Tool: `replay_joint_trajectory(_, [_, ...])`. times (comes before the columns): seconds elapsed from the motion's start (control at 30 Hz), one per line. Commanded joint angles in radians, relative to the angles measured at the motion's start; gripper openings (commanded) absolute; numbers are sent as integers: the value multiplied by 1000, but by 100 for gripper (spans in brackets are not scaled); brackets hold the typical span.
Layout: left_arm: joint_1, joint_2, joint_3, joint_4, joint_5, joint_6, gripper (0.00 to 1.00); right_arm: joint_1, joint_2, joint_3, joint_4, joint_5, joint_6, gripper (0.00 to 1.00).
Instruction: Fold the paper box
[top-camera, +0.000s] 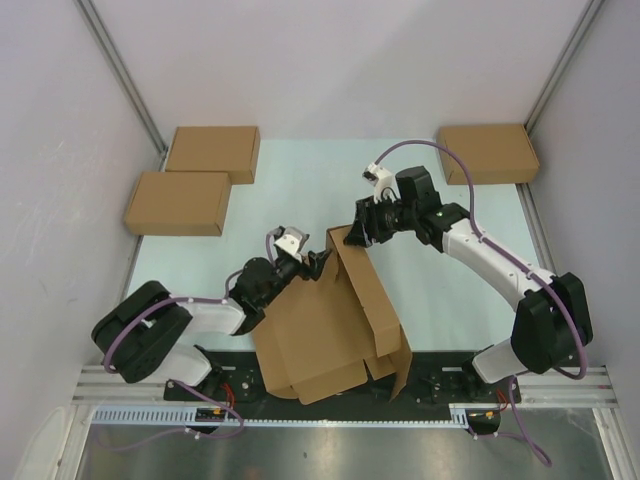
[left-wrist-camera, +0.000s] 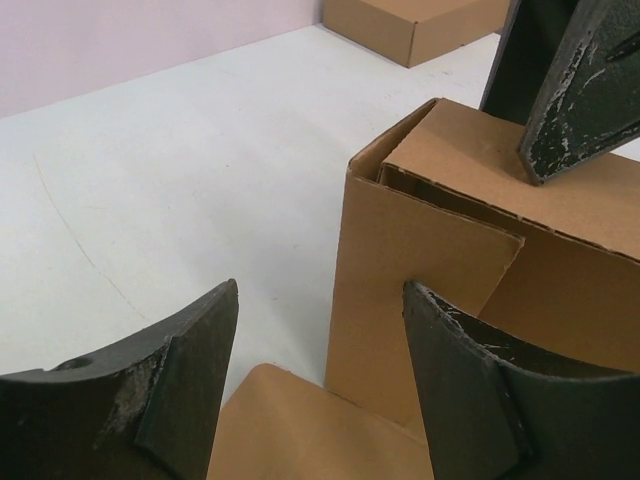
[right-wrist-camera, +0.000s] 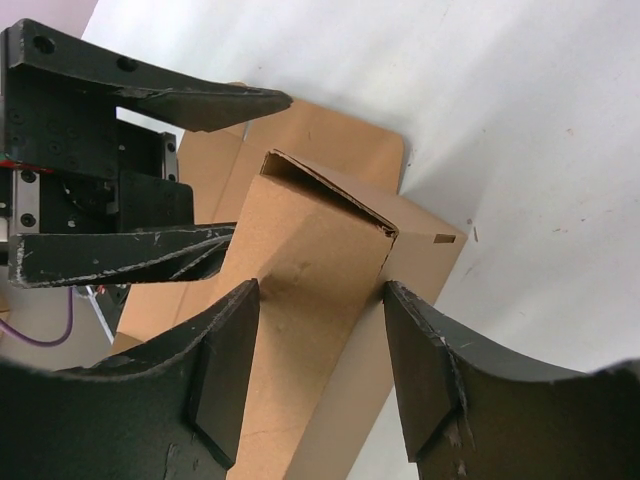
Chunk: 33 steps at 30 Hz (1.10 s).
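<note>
Paper box (top-camera: 320, 340): we are seeing one wall up, rest unfolded
Left fingers (left-wrist-camera: 190, 380): open, empty
Right fingers (right-wrist-camera: 430, 360): apart, straddling wall

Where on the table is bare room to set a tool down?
Free: the far mat between the two left boxes and the right box. Crowded: the centre, where left gripper and right gripper meet at the paper box.

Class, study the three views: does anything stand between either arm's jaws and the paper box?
Nothing visible does: the left jaws and the right jaws both stand open right at the paper box's upright folded wall.
</note>
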Motion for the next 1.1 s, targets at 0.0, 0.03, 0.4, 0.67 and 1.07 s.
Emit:
replay_joint_trajectory(0.0, [7,34,55,43,65,30,72,6,15,11,-5,-55,18,58])
replay_joint_trajectory(0.03, [8,46,64,43,65,30,72,6,18,11,-4,-56,16,58])
replay_joint_trajectory(0.4, [7,116,98,80,104,30,72,18,26,13,-16,-42,11,58])
replay_joint_trajectory(0.67, [7,176,133,146,76,27,69,35,44,30,-42,-41,1,58])
replay_joint_trajectory(1.07, [7,247,127,284,87,15,16,18,46,34,-48,-50,4,58])
